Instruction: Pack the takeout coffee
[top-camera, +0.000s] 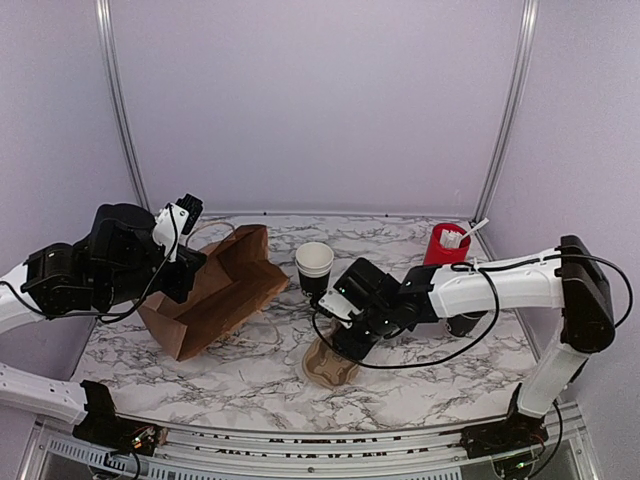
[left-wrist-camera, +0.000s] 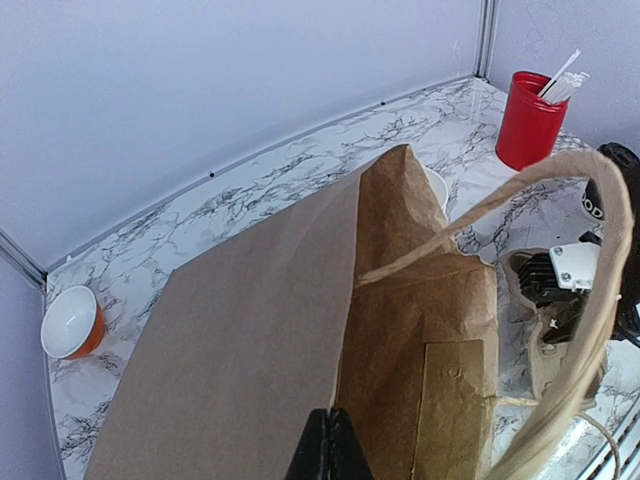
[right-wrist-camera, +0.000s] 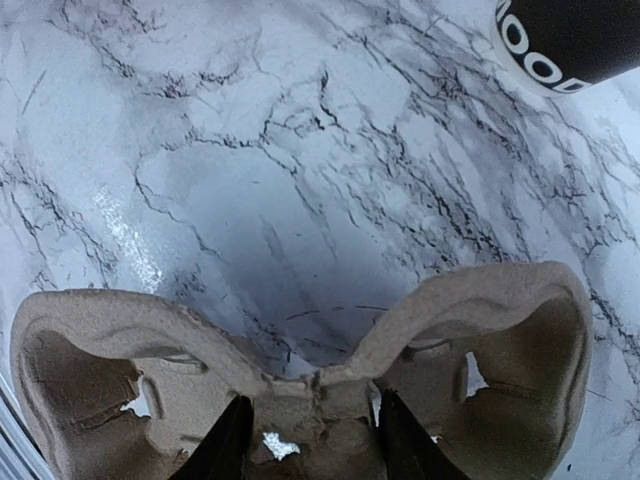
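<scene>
My left gripper (left-wrist-camera: 330, 440) is clenched on the edge of the brown paper bag (top-camera: 215, 290), the biggest thing here, left of centre in the top view. I hold it tipped with its mouth toward the middle, which I judge is meant to leave it gaping for loading. Just below centre lies the pulp cup carrier (top-camera: 322, 368). My right gripper (right-wrist-camera: 312, 420) hangs over it, one finger on each side of its narrow middle neck, the sensible place to lift it level. Whether those jaws are biting yet I cannot tell. Above the carrier stands the lidless stack of cups (top-camera: 314, 262). The takeout coffee (left-wrist-camera: 597, 200) shows at the right edge of the left wrist view, black with white lettering. It sits apart from the carrier and is not yet in a pocket.
</scene>
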